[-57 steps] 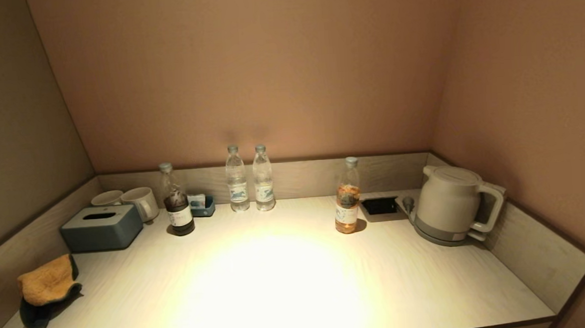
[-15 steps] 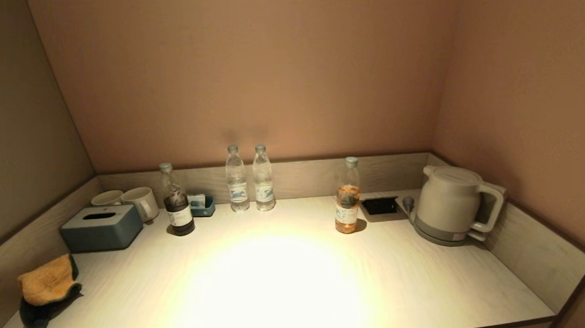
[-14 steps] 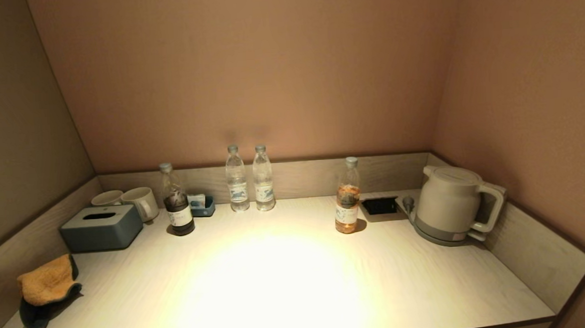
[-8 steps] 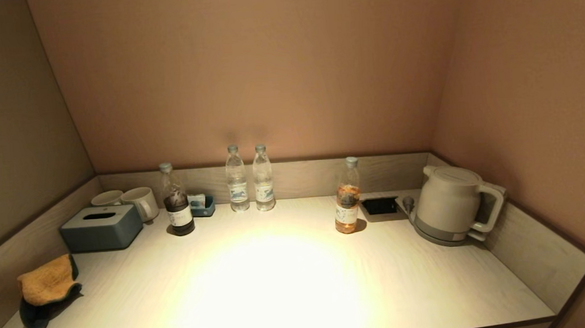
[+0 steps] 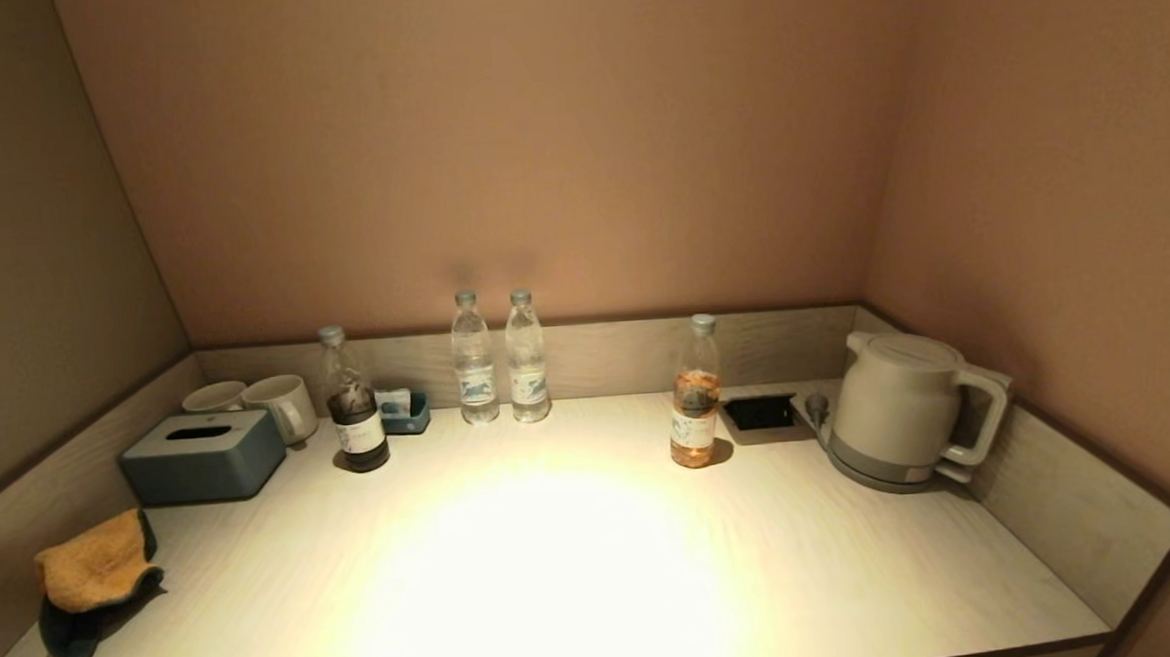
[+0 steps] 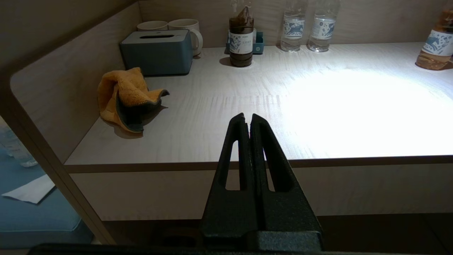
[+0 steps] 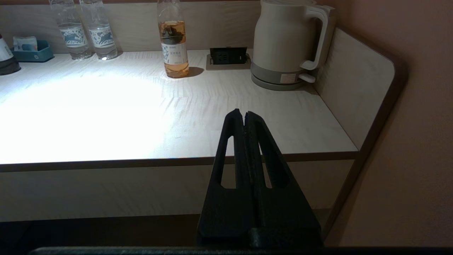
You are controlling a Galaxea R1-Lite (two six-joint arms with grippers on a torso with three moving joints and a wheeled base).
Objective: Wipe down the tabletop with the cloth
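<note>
The orange-yellow cloth (image 5: 92, 575) with a dark reverse lies crumpled at the tabletop's (image 5: 578, 569) near left, against the raised rim; it also shows in the left wrist view (image 6: 124, 95). My left gripper (image 6: 247, 118) is shut and empty, held in front of the table's front edge, to the right of the cloth and apart from it. My right gripper (image 7: 244, 115) is shut and empty, in front of the front edge on the right side. Neither gripper shows in the head view.
A grey-blue tissue box (image 5: 203, 456) and two mugs (image 5: 274, 405) stand at the back left. Several bottles (image 5: 491, 358) line the back rim, one (image 5: 694, 393) right of centre. A kettle (image 5: 900, 407) and socket (image 5: 758, 413) sit back right.
</note>
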